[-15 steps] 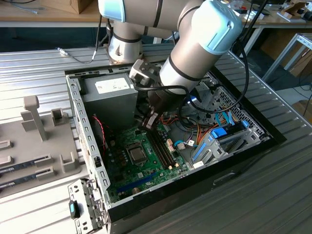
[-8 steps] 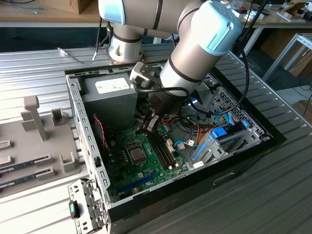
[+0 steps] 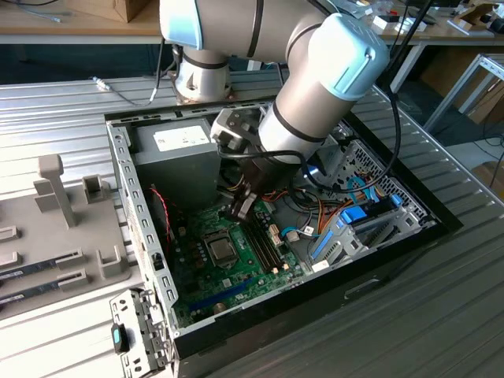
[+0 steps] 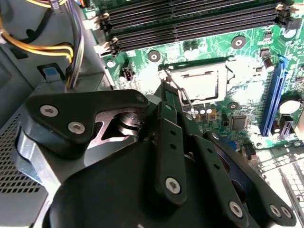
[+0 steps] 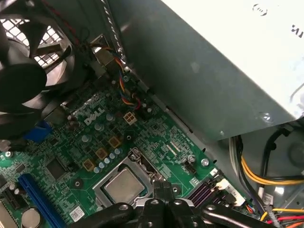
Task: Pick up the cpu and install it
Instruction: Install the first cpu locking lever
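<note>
The cpu (image 5: 124, 184), a small silver-grey square, lies flat in its socket on the green motherboard (image 5: 156, 142). It also shows in the second wrist view as the cpu (image 4: 202, 85) and in the exterior view as the cpu (image 3: 221, 249). My gripper (image 5: 163, 186) hangs low inside the open computer case, its black fingers closed together with nothing between them. The gripper (image 4: 167, 97) tips sit at the socket's edge, beside the thin metal lever (image 4: 180, 92). In the exterior view the gripper (image 3: 239, 211) is just behind the socket.
The grey power-supply box (image 3: 177, 153) stands close behind the gripper. Black memory slots (image 4: 190, 19), a case fan (image 5: 23, 80) and yellow cables (image 5: 266, 175) surround the socket. A blue drive bracket (image 3: 354, 224) fills the case's right. A grey fixture (image 3: 55, 260) lies outside at the exterior view's left.
</note>
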Action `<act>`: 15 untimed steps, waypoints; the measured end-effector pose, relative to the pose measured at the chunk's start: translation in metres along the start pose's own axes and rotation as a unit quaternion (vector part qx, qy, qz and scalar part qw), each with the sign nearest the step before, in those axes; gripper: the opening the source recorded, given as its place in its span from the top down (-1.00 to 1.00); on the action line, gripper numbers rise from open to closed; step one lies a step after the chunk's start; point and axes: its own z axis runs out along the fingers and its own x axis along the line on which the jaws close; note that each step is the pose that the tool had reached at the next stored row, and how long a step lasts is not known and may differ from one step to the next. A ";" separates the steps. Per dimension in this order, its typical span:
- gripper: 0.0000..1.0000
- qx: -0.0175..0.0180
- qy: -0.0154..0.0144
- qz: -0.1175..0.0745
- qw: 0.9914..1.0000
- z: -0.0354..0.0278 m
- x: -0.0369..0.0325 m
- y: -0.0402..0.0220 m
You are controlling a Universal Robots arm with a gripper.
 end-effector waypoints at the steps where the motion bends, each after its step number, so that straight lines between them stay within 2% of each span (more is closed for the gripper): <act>1: 0.79 0.001 0.001 0.000 1.000 0.0006 0.0007 -0.0008; 4: 0.79 0.005 0.005 0.002 1.000 0.0028 0.0022 -0.0027; 7: 0.79 0.011 0.012 0.003 1.000 0.0044 0.0028 -0.0039; 10: 0.79 0.019 0.021 0.006 1.000 0.0057 0.0034 -0.0046; 11: 0.79 0.025 0.028 0.006 0.999 0.0062 0.0038 -0.0052; 12: 0.79 0.029 0.039 0.007 0.999 0.0073 0.0009 -0.0101; 15: 0.79 0.028 0.040 0.007 0.999 0.0077 0.0021 -0.0148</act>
